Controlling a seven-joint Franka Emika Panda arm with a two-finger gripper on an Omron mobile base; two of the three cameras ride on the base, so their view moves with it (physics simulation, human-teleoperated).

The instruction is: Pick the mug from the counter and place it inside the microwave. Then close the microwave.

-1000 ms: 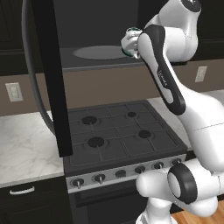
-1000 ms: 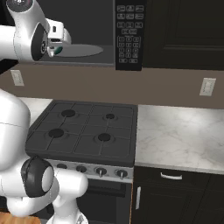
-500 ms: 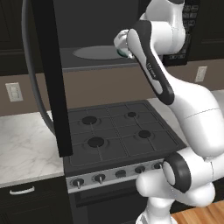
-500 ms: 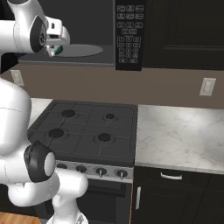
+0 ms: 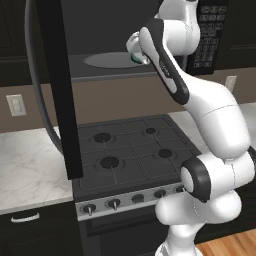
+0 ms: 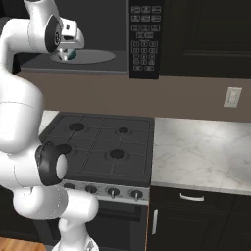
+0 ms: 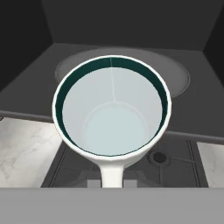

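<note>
My gripper (image 5: 135, 52) is shut on the white mug (image 5: 133, 45) and holds it at the mouth of the open microwave (image 5: 107, 60), high above the stove. In the right base view the gripper (image 6: 69, 52) and the mug's teal inside (image 6: 71, 56) sit over the left part of the grey turntable (image 6: 90, 56). The hand view looks down into the mug (image 7: 111, 111), its handle (image 7: 113, 173) pointing at the hand, with the turntable (image 7: 177, 72) beyond it. The microwave door (image 5: 57, 85) stands wide open to the left. The counter (image 6: 206, 147) lies right of the stove.
A black gas stovetop (image 5: 130, 150) lies directly below the mug. The door's curved grey handle (image 5: 37, 95) hangs over the left counter (image 5: 30, 170). The keypad (image 6: 143, 39) flanks the cavity on the right. Wall outlets (image 6: 232, 97) sit on the brown backsplash.
The arm has carried the held mug a little leftward and inward to the microwave's opening. The gripper stays shut, and the door has not moved.
</note>
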